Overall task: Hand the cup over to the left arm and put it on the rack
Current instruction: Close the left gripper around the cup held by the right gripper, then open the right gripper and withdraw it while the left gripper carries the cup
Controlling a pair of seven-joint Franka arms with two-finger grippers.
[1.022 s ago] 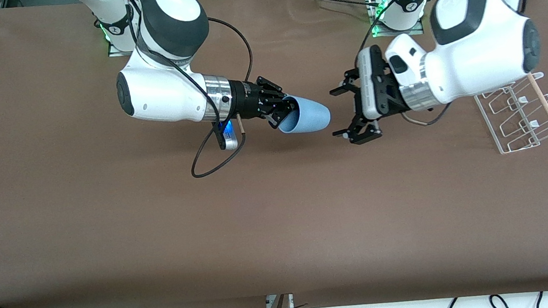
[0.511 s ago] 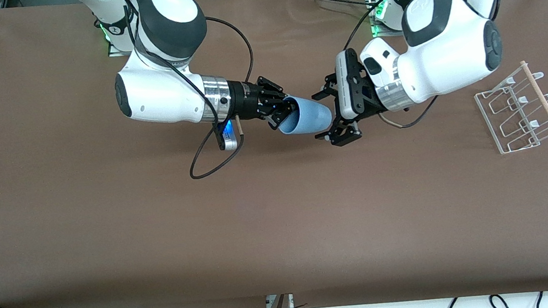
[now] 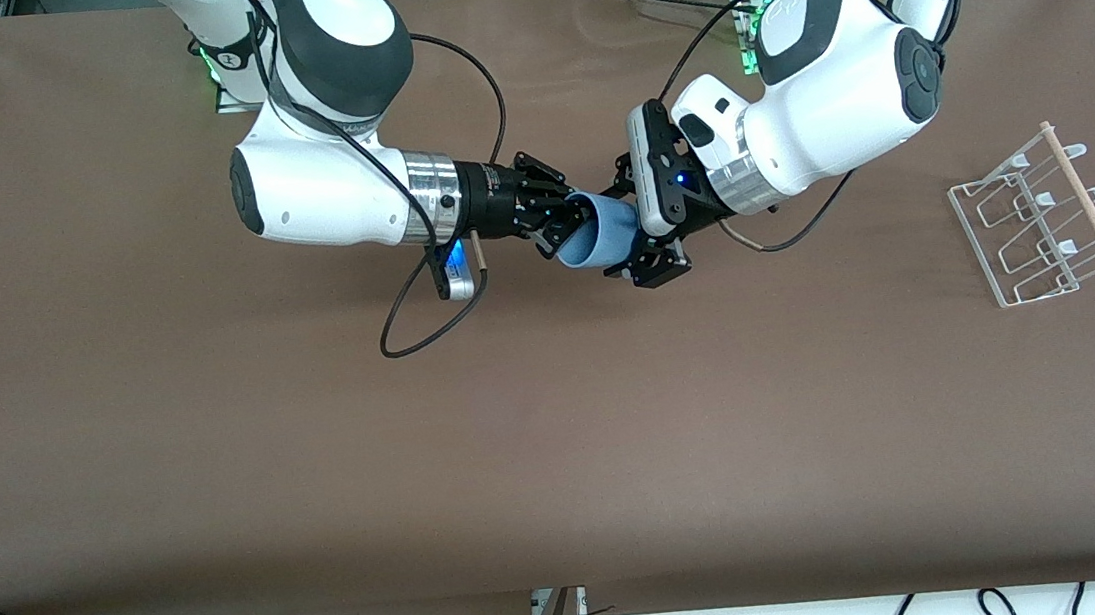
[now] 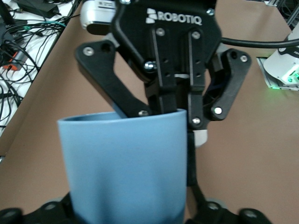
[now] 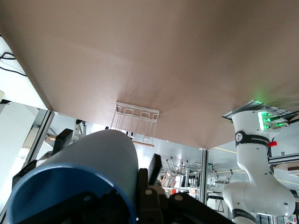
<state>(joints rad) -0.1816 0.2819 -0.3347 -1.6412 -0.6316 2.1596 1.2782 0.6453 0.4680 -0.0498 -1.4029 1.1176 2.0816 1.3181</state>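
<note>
Brown cloth is covering the table (image 3: 221, 459). Over its middle the right gripper (image 3: 561, 223) is pinching the rim of the cup (image 3: 601, 232) with its fingers closed on it — the light-blue cup is lying on its side in the air. Just beside it, the left gripper (image 3: 639, 230) is straddling the cup's closed end, a finger on either side; whether it is gripping yet cannot be told. Well apart, toward the left arm's end, the rack (image 3: 1047, 221) is sitting on the table.
</note>
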